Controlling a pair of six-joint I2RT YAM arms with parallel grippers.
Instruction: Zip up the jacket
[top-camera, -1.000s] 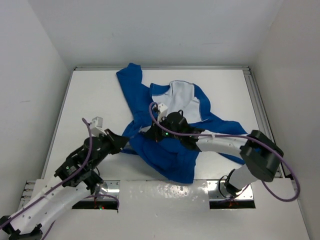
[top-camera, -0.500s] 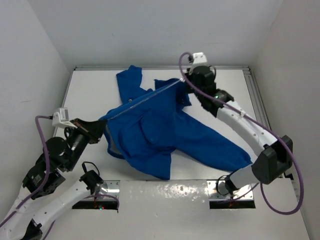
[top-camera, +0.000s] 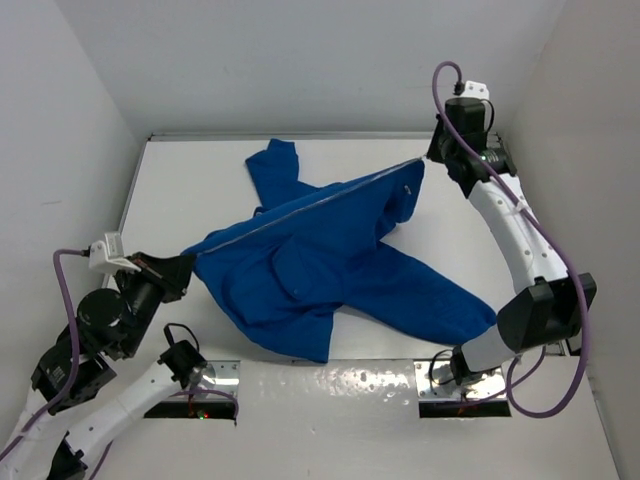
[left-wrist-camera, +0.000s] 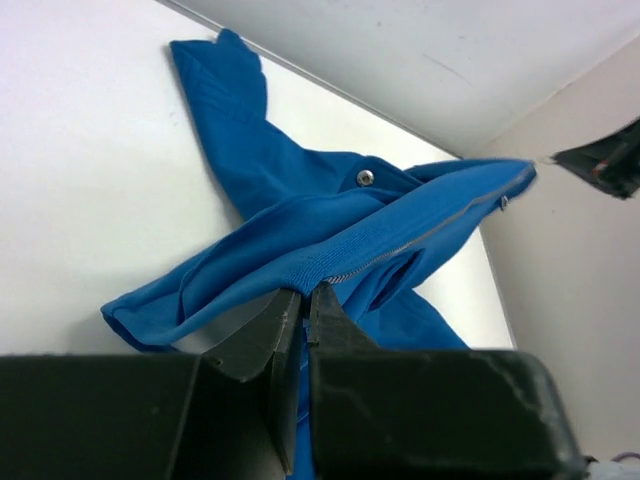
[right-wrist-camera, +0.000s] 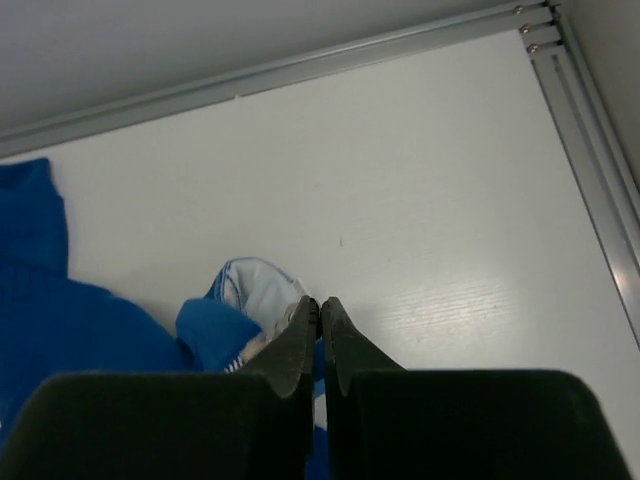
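The royal-blue jacket (top-camera: 330, 250) lies spread over the table, its zipper edge pulled taut in a straight line between my two grippers. My left gripper (top-camera: 186, 266) is shut on the jacket's ribbed lower hem; in the left wrist view (left-wrist-camera: 305, 292) the fabric sits pinched between its fingertips. My right gripper (top-camera: 432, 158) is raised at the far right and shut on the zipper's pull tab, at the jacket's upper end. In the right wrist view (right-wrist-camera: 320, 303) blue fabric and white lining (right-wrist-camera: 245, 290) bunch at its closed fingertips. A sleeve (top-camera: 272, 170) lies toward the back wall.
The white table (top-camera: 180, 190) is walled in at the left, back and right. A metal rail (top-camera: 515, 215) runs along its right edge. A jacket sleeve (top-camera: 445, 300) trails toward the near right, close to the right arm's base.
Both grippers have moved apart: the right one from the jacket's middle up to the far right corner, the left one back to the left. The zipper edge has been drawn taut and the lining covered.
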